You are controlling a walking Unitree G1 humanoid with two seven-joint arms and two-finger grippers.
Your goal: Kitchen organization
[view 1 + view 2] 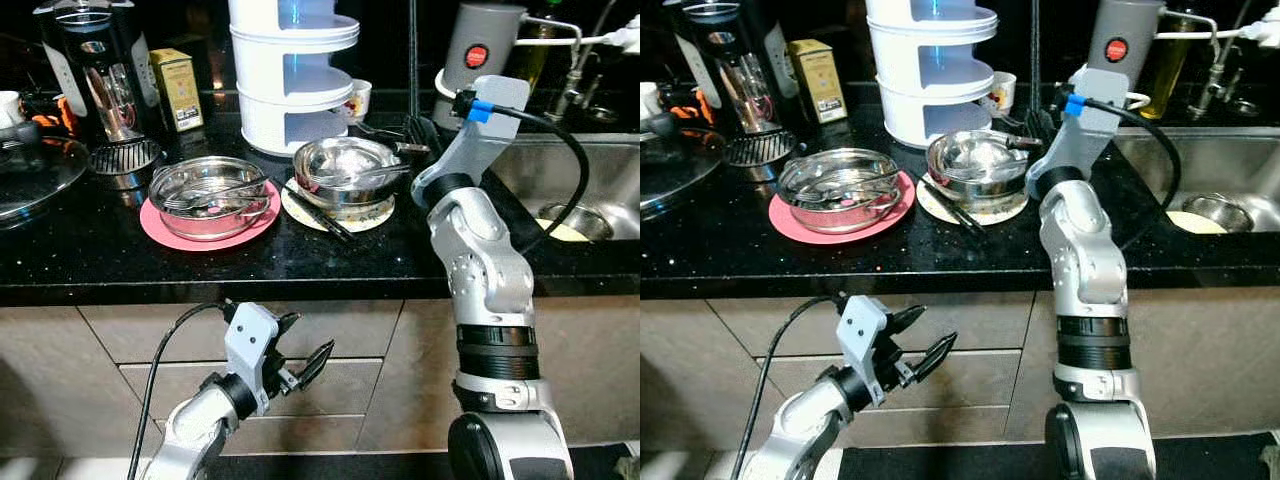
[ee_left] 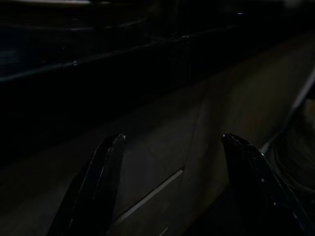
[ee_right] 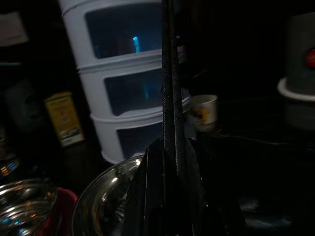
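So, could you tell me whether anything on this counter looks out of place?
Mostly the utensils: cutlery lies loose in both steel bowls, and dark chopsticks slant off the cream plate onto the counter.

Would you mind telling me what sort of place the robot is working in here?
Most likely a home kitchen. A black stone counter carries two steel bowls on mats, a steel sink is set into it on the robot's right, and a coffee maker stands at the back.

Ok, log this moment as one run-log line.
right gripper: shut on chopsticks, raised beside steel bowl | left gripper: open, idle, before drawers
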